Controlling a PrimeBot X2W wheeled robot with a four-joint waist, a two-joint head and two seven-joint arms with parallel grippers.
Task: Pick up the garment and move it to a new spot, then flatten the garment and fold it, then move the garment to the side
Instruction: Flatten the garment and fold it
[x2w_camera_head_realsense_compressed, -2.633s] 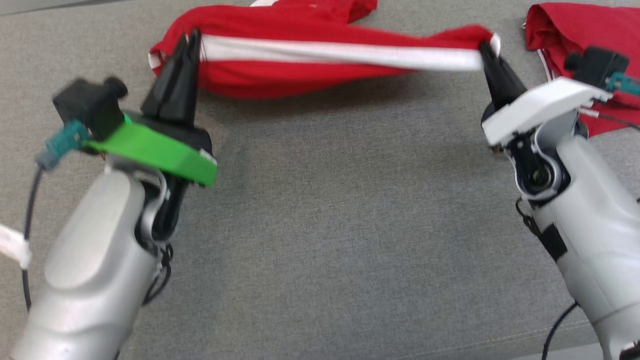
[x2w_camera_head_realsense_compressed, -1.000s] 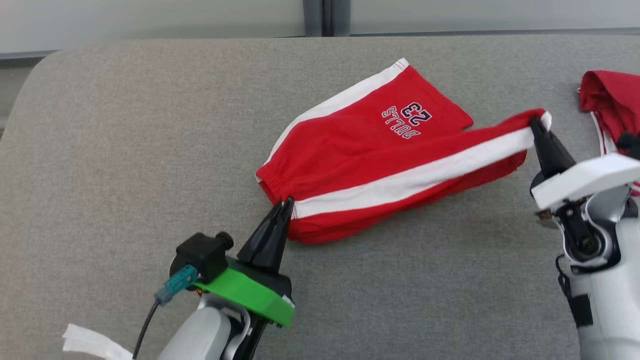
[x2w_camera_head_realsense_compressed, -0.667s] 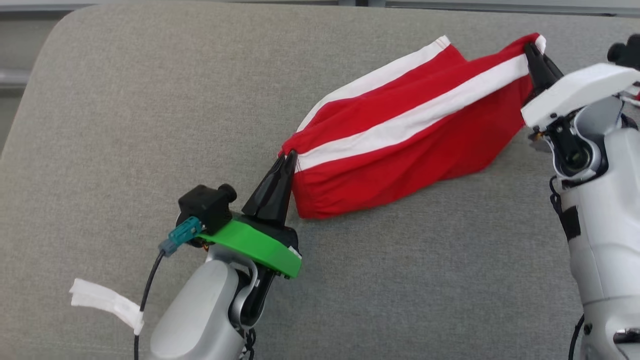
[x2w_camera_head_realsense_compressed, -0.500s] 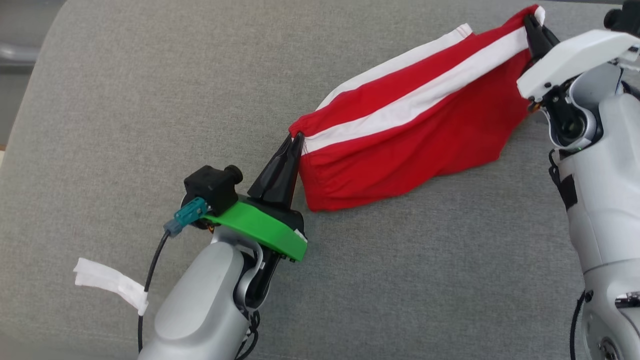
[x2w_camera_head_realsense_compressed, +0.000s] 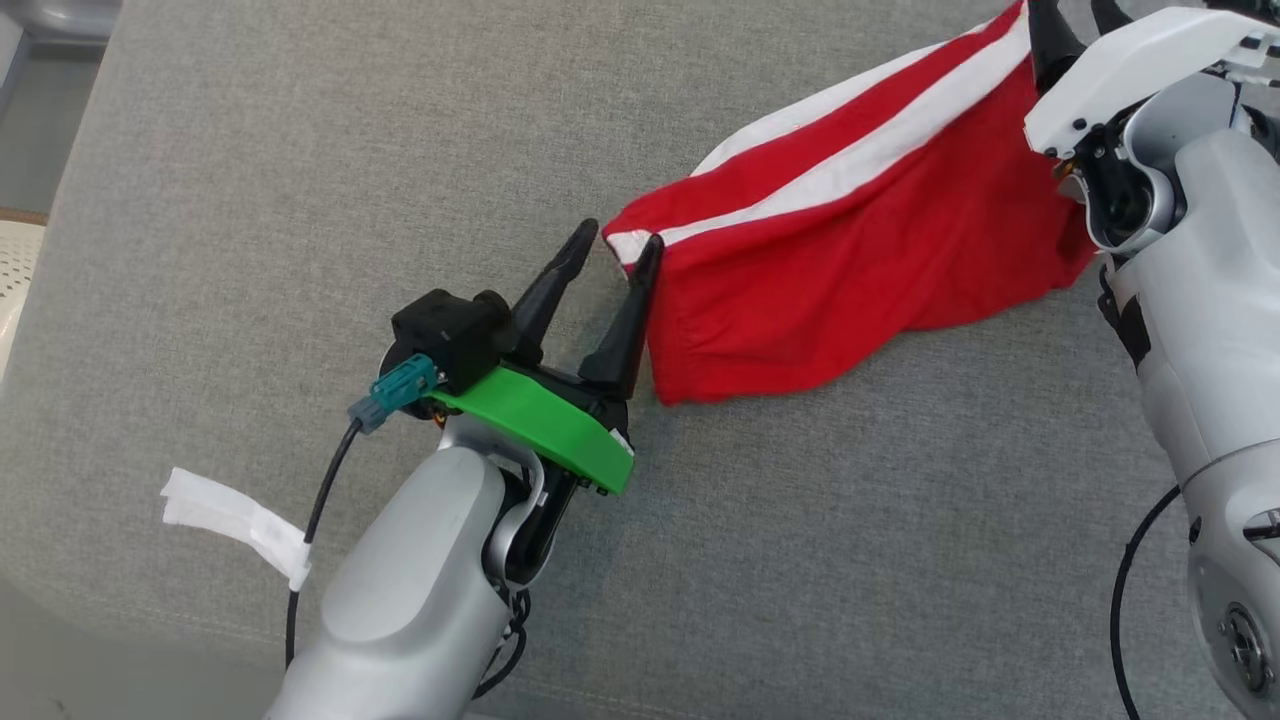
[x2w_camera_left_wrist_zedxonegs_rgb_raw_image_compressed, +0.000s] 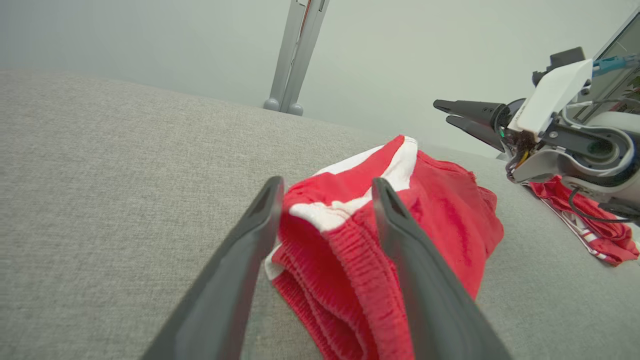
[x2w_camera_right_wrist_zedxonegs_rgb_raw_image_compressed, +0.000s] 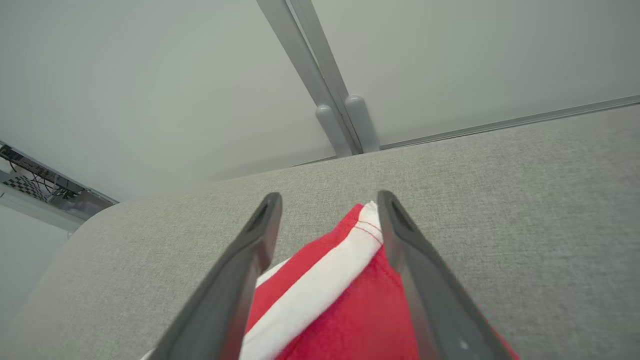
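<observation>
Red shorts (x2w_camera_head_realsense_compressed: 850, 260) with white side stripes lie bunched on the grey fabric surface (x2w_camera_head_realsense_compressed: 300, 200), their hem end toward its far edge. The left gripper (x2w_camera_head_realsense_compressed: 620, 236) has its jaws spread wide astride the waistband corner, gripping nothing. The right gripper (x2w_camera_right_wrist_zedxonegs_rgb_raw_image_compressed: 328, 197) has its jaws spread likewise around the hem, gripping nothing.

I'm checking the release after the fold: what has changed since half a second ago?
The left gripper and the right gripper have both opened, letting go of the red shorts with white side stripes, which now lie slack on the grey fabric cushion. Unchanged: the shorts stay folded over, stripe uppermost, with each gripper still at its end.
</observation>
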